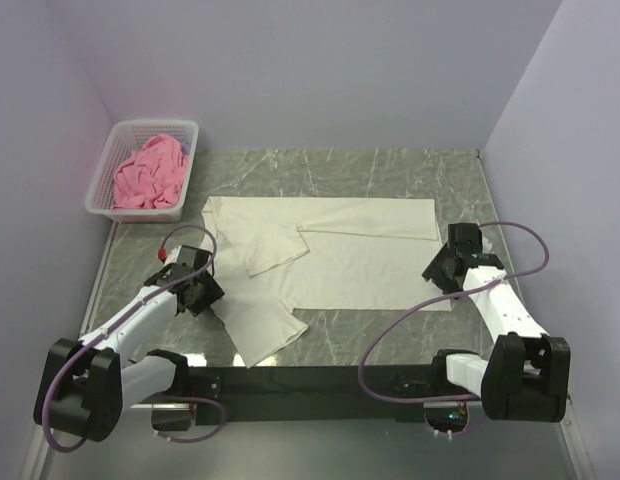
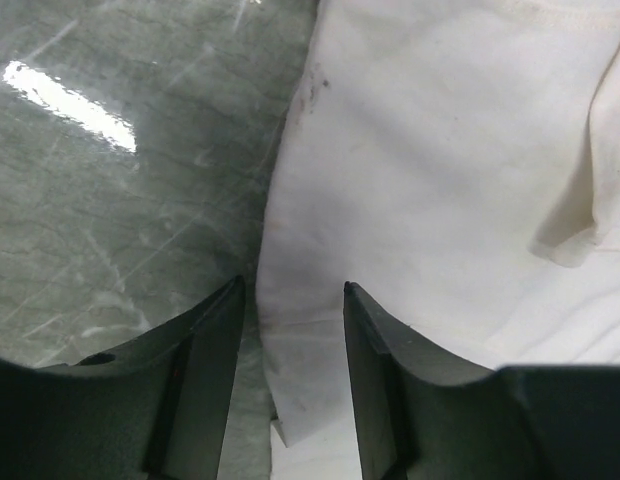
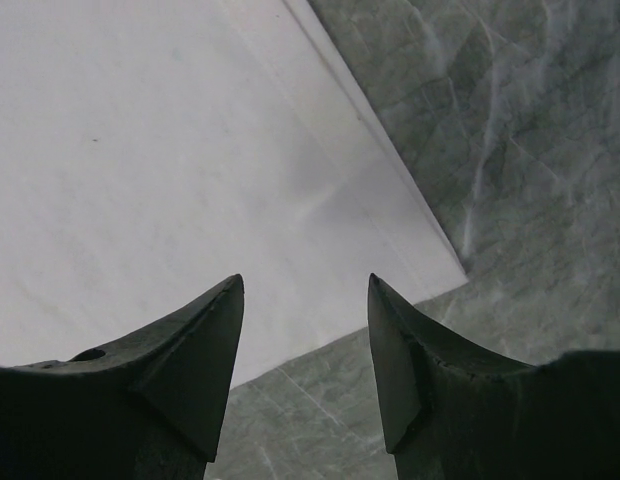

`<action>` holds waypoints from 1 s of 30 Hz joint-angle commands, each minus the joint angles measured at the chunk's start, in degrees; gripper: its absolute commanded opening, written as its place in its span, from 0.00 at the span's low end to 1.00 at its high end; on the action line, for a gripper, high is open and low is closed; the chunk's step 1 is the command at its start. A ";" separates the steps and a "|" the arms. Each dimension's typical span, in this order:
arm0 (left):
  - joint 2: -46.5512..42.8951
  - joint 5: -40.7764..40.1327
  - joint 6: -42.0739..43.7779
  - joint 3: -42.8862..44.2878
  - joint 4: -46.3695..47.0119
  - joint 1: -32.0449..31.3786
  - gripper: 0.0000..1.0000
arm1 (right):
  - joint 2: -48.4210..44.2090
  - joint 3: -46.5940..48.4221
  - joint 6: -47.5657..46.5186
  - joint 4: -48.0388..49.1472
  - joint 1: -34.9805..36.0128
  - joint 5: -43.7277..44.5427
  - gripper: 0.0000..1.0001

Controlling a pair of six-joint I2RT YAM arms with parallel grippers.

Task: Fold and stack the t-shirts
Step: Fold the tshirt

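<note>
A cream-white t-shirt (image 1: 350, 250) lies spread on the marble table, one sleeve folded inward and another part hanging toward the near edge. My left gripper (image 1: 205, 293) is low at the shirt's left edge. In the left wrist view its jaws (image 2: 290, 285) stand apart with that cloth edge (image 2: 320, 330) lying between them. My right gripper (image 1: 442, 270) hovers at the shirt's near right corner, open, the hem corner (image 3: 430, 265) just ahead of its fingers (image 3: 305, 280). A pink t-shirt (image 1: 150, 172) lies crumpled in the basket.
The white lattice basket (image 1: 140, 212) stands at the back left corner of the table (image 1: 390, 170). Lilac walls close in the left, back and right sides. A black bar runs along the near edge between the arm bases.
</note>
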 commanded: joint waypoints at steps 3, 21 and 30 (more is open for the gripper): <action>2.51 0.96 0.52 2.00 -0.73 -1.88 0.49 | 2.20 0.87 -0.16 -1.75 -1.06 3.87 0.59; 6.90 2.73 -0.62 4.20 -4.77 -3.29 0.40 | 3.69 -0.19 2.38 -8.08 -5.90 4.40 0.57; 5.77 2.11 -2.47 7.27 -10.93 -3.73 0.01 | 8.09 0.08 3.53 -9.75 -5.90 4.49 0.56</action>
